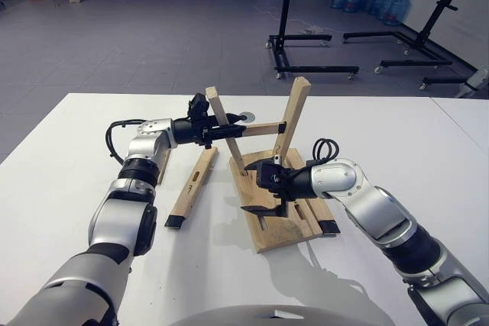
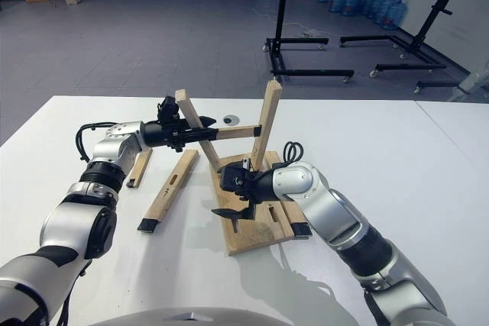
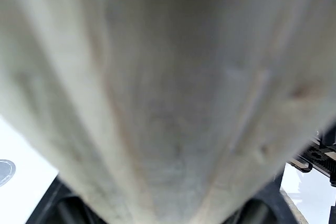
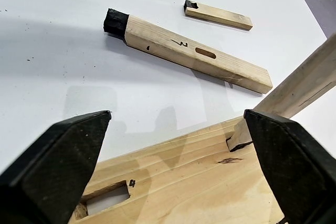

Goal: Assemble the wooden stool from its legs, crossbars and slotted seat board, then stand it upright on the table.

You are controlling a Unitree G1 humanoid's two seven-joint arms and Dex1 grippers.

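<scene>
1. Seat board [image 1: 279, 236] lies flat on the white counter [image 1: 69, 158], right of centre, slots facing up.
2. Two legs stand in it: the left leg [image 1: 215, 101] tilts leftward and the right leg [image 1: 293, 111] leans away to the right, with a crossbar [image 1: 264, 129] bridging them partway up.
3. The left gripper [image 1: 229, 129] has its fingers pinched on the crossbar's left end.
4. The right gripper [image 1: 255, 187] hovers over the board's near-left part, fingers [image 4: 60, 163] spread wide.
5. A loose leg [image 1: 192, 187] with a black cap [image 4: 114, 22] lies just left of the board, and a short piece [image 4: 220, 16] lies farther left.
</scene>
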